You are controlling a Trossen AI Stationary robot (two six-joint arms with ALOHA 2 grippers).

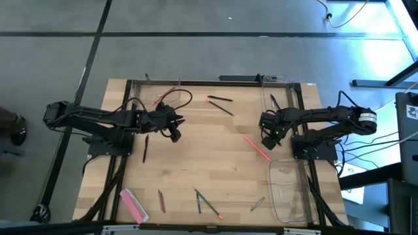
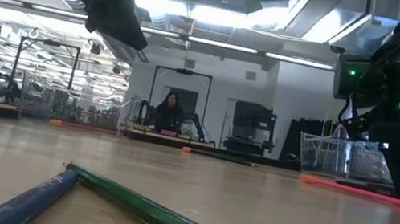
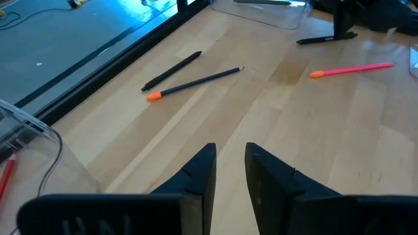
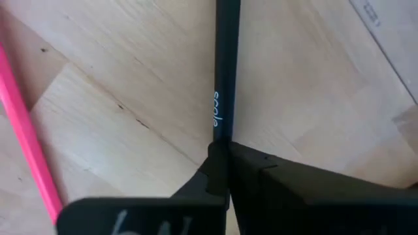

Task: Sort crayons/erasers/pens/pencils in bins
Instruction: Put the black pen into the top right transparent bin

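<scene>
Fingers of my right hand (image 4: 222,171) are pressed together on a black pen (image 4: 226,72), over the table (image 1: 196,163) on its right side; a pink pencil (image 1: 257,147) lies just beside it; a clear bin (image 1: 289,189) sits nearer, right; my left hand (image 3: 230,171) hovers spread and empty, a little left of centre.

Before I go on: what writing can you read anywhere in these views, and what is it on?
Pale script, roughly "scole", uncertain: on the slim black pen clamped in the shut right gripper.
Label at the corner of the clear plastic bin: too blurred to read.
Marking on the right gripper's own housing: partly cut off, unreadable.
Nothing else legible.
</scene>
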